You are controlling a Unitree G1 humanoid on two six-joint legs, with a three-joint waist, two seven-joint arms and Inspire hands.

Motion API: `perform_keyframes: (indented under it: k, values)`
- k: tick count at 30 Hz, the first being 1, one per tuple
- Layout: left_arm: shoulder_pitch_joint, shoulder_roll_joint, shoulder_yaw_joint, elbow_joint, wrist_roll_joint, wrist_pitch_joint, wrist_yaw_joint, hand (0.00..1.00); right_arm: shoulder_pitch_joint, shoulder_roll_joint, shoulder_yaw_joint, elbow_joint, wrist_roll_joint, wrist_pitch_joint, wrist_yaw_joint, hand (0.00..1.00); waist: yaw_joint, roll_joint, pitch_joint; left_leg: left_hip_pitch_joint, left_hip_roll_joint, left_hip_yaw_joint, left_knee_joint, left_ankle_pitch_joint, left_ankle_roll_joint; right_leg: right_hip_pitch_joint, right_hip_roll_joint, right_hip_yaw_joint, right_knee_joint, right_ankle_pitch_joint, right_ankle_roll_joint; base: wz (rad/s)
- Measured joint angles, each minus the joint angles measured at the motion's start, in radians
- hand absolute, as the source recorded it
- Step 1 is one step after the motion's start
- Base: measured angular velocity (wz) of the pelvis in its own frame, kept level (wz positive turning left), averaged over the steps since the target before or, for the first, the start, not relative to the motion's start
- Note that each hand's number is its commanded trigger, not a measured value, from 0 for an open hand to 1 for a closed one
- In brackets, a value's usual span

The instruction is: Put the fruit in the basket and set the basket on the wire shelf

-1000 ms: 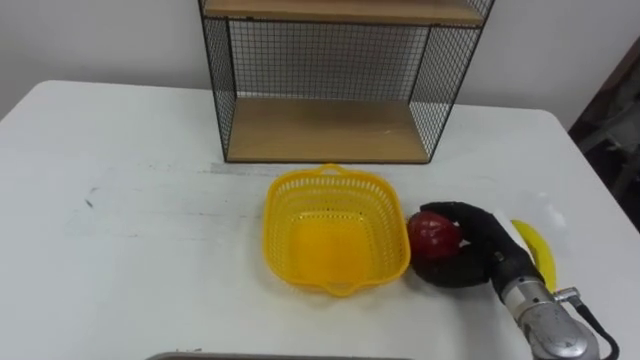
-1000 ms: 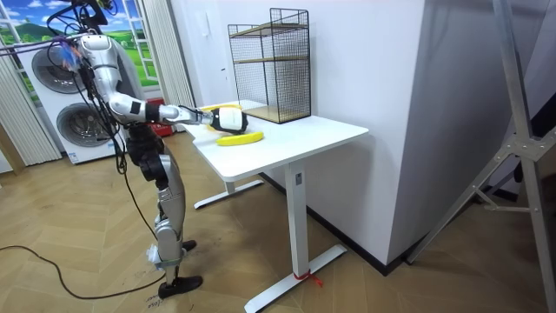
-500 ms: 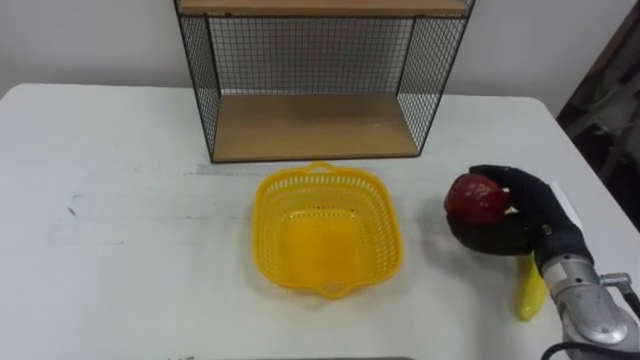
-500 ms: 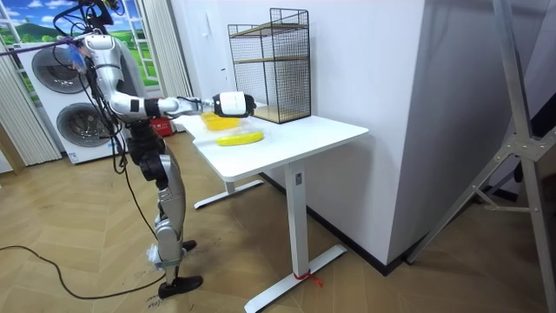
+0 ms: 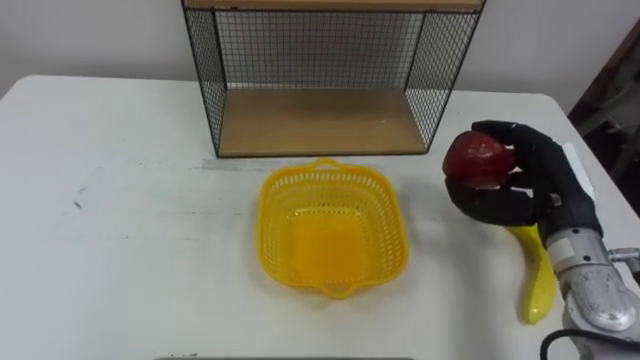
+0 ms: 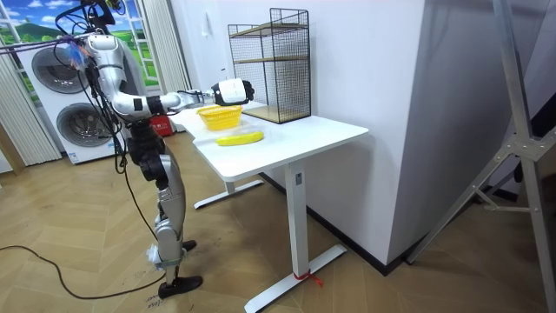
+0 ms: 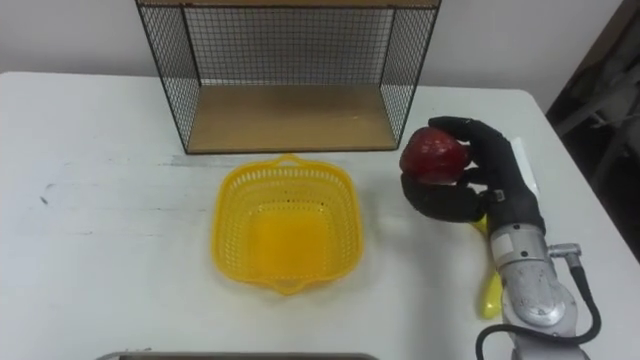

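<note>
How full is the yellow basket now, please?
Empty: the basket shows a bare bottom; the right hand holds the apple, the banana lies on the table.

There is one tabletop [image 5: 130, 220], and on it stand one yellow basket [image 5: 275, 225] and one wire shelf [image 5: 330, 55]. The fruit comes to two pieces, one of each kind: a single red apple [image 5: 478, 158] and a single banana [image 5: 538, 280]. One robot hand [image 5: 520, 185] is counted in the eye views, and the room view adds two washing machines [image 6: 61, 69] at its left.
</note>
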Motion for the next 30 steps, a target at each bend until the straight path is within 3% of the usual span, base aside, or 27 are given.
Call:
perform_keyframes:
  k: [7,18,22,30]
  values:
    - [-0.002,0.001,-0.002,0.011,-0.002,-0.012,-0.004,0.0,0.0,0.0,0.014,-0.06,0.0,0.0,0.01,1.0,0.001,-0.006,0.0002,0.001,0.0,0.0,0.0,0.0,0.0,-0.002,0.0,0.002,0.001,0.0,0.0,0.0]
    - [-0.019,0.002,-0.011,0.01,-0.001,-0.015,-0.008,0.0,-0.001,-0.007,0.079,-0.104,-0.039,0.001,0.126,1.0,0.004,-0.018,0.0,-0.008,0.001,0.003,0.0,0.0,0.0,-0.015,0.001,0.009,0.007,0.0,0.0,0.0]
    - [-0.038,0.002,-0.024,0.01,-0.001,-0.015,-0.003,0.0,-0.002,-0.007,0.114,-0.139,-0.071,0.001,0.17,1.0,0.025,-0.014,0.0012,-0.015,0.004,0.013,0.002,0.0,0.0,-0.029,0.003,0.028,0.019,0.003,-0.002,-0.08]
    - [-0.062,0.002,-0.036,0.013,-0.002,-0.017,-0.003,0.0,-0.001,0.007,0.168,-0.172,-0.172,0.015,0.252,1.0,0.033,-0.007,0.0048,-0.016,0.004,0.014,0.003,0.0,0.0,-0.026,0.003,0.028,0.021,0.005,-0.002,0.0]
